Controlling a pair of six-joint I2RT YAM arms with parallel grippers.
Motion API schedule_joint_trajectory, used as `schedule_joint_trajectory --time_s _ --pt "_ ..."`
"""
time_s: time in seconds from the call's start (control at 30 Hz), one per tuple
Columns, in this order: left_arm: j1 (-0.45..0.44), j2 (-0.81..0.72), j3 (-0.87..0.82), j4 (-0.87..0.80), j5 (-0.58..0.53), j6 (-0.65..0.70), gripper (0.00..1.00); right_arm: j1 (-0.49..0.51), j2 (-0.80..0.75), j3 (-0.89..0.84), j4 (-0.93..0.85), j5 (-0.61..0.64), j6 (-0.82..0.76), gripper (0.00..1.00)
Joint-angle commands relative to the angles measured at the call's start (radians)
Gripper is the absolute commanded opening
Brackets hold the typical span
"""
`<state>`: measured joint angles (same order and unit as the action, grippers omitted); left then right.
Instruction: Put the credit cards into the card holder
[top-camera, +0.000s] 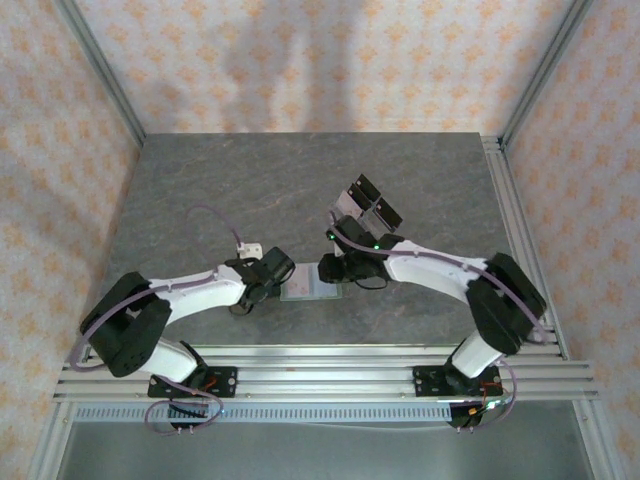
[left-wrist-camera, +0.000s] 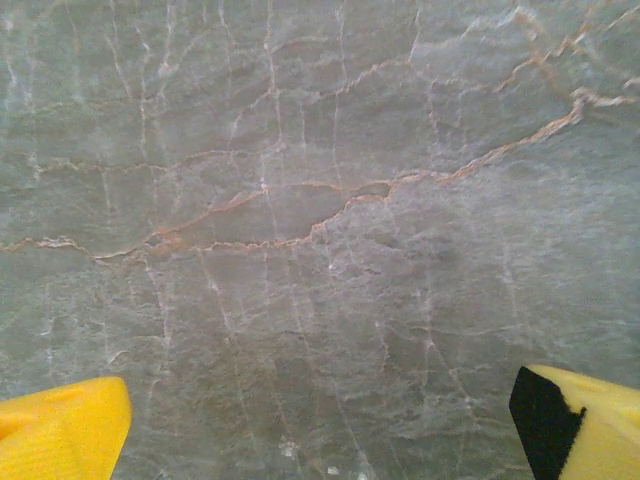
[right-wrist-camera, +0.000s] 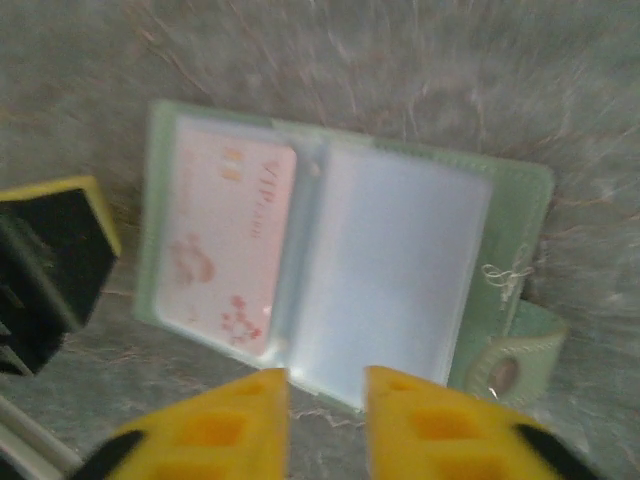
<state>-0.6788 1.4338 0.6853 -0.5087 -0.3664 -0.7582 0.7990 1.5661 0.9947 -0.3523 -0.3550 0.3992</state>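
Left jaws stood wide over bare desk (left-wrist-camera: 320, 200), just left of card holder (top-camera: 303, 289); card holder lay open flat between both arms; pinkish credit card (right-wrist-camera: 228, 240) sat in left sleeve; clear sleeve (right-wrist-camera: 390, 270) beside it; snap tab (right-wrist-camera: 510, 365) at right edge; right jaws narrowly parted at card holder's near edge, gripping nothing; acrylic stand (top-camera: 372, 205) stood beyond.

We find the card holder (top-camera: 305, 289) lying opened flat on the tabletop (top-camera: 200, 180), near its front edge, between the left hand (top-camera: 278, 276) and the right hand (top-camera: 328, 270). Seen from the right wrist, one card (right-wrist-camera: 225, 240) lies on its left leaf. A stand (top-camera: 372, 205) sits behind it, to the right.
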Motion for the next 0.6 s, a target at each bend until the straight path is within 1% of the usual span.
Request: schedule_joint_trajectory --time_s 0.0,0.03,0.1,0.23,0.4,0.47,0.53,0.57 --pt "0.004 -0.068 0.049 -0.054 -0.015 0.017 1.0 -0.016 -0.064 0.005 -0.081 0.12 -0.025 0.41" --pt "0.005 -0.078 0.054 -0.049 -0.003 0.023 1.0 -0.02 -0.062 0.007 -0.096 0.144 -0.034 0.45" --pt "0.01 -0.092 0.062 -0.034 0.022 0.035 1.0 -0.024 -0.045 0.015 -0.115 0.17 -0.047 0.49" --pt "0.015 -0.096 0.074 -0.01 0.052 0.043 1.0 -0.024 0.015 0.034 -0.111 0.172 -0.067 0.51" --pt "0.025 -0.089 0.076 0.015 0.073 0.042 1.0 -0.024 0.097 0.056 -0.085 0.175 -0.079 0.51" --pt "0.03 -0.091 0.07 0.037 0.09 0.046 1.0 -0.026 0.112 0.061 -0.087 0.195 -0.085 0.49" --pt "0.035 -0.092 0.058 0.07 0.12 0.058 1.0 -0.03 0.115 0.054 -0.083 0.21 -0.086 0.42" --pt "0.038 -0.091 0.054 0.088 0.14 0.065 1.0 -0.034 0.108 0.046 -0.079 0.218 -0.084 0.36"
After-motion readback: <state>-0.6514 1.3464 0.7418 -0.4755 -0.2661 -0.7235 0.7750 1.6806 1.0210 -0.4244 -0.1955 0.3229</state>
